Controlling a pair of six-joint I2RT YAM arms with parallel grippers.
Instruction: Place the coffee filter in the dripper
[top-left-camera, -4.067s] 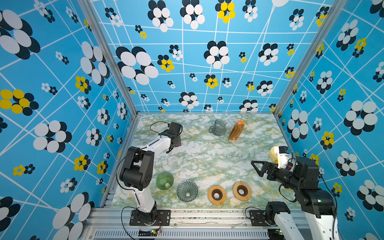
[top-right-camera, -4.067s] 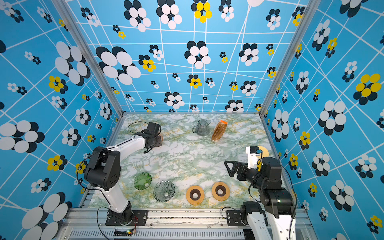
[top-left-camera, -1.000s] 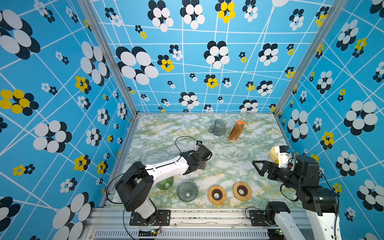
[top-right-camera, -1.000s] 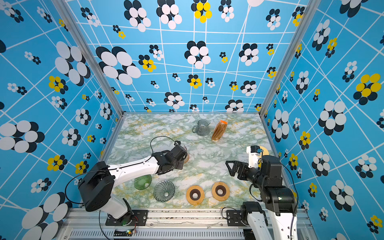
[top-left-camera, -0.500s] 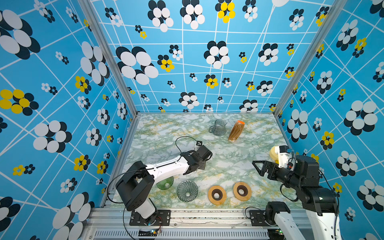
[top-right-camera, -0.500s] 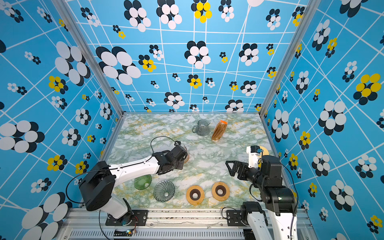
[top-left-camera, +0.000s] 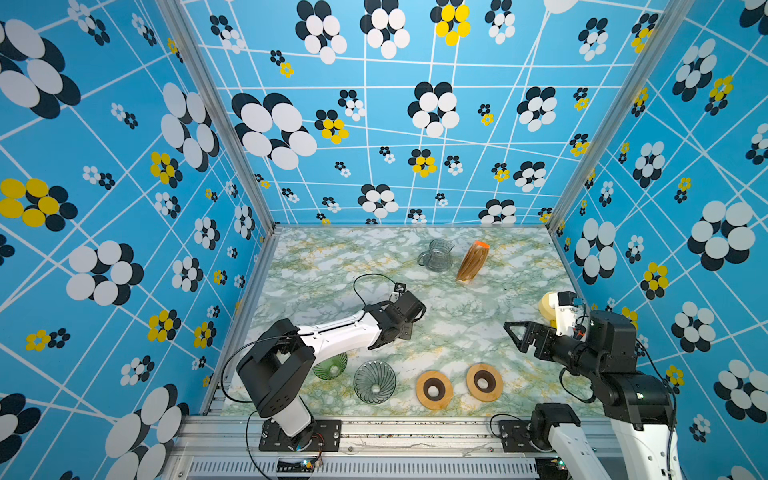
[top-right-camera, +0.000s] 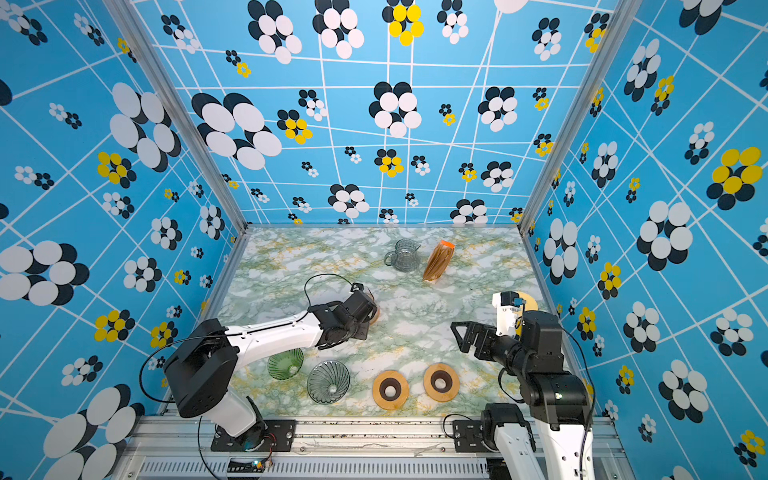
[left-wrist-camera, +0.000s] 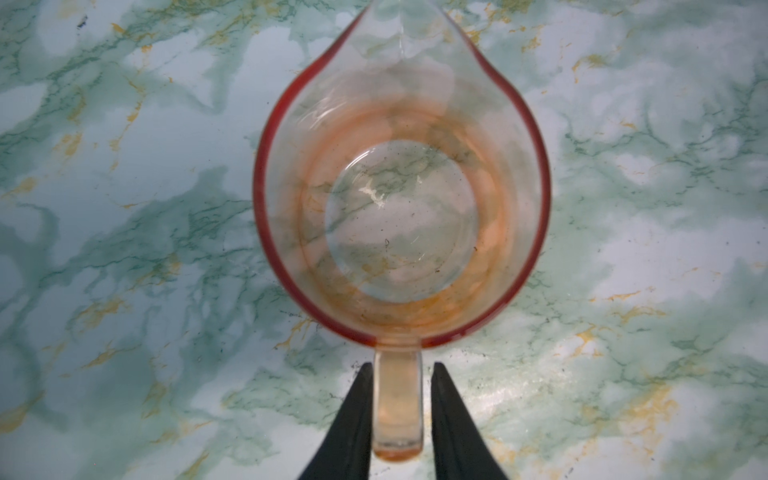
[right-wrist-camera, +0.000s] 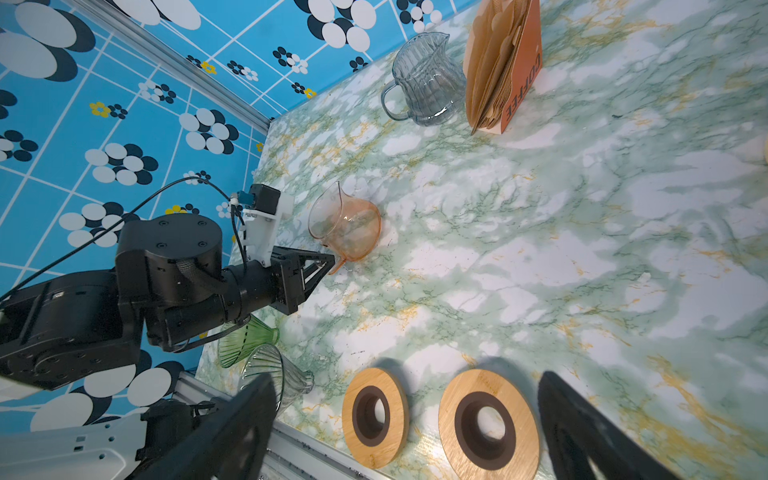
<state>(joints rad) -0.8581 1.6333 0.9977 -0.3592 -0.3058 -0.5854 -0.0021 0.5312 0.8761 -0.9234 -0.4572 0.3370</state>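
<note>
Two arms work over the marbled table (top-left-camera: 457, 299). Your right gripper (top-left-camera: 515, 332), at lower right in a top view, is spread wide and empty. Your left gripper (left-wrist-camera: 398, 368) stands slightly parted around the handle of the orange jug (right-wrist-camera: 345, 226), not pinching it. The filters (top-left-camera: 471, 262) wait at upper middle, the grey dripper (top-left-camera: 374, 381) and green dripper (top-left-camera: 332, 365) at lower left. If you withdraw crooked, a finger may hook the handle and tip the jug.

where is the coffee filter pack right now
In both top views the coffee filter pack stands toward the back of the marble table, right of centre, just right of the grey glass pitcher.
</note>
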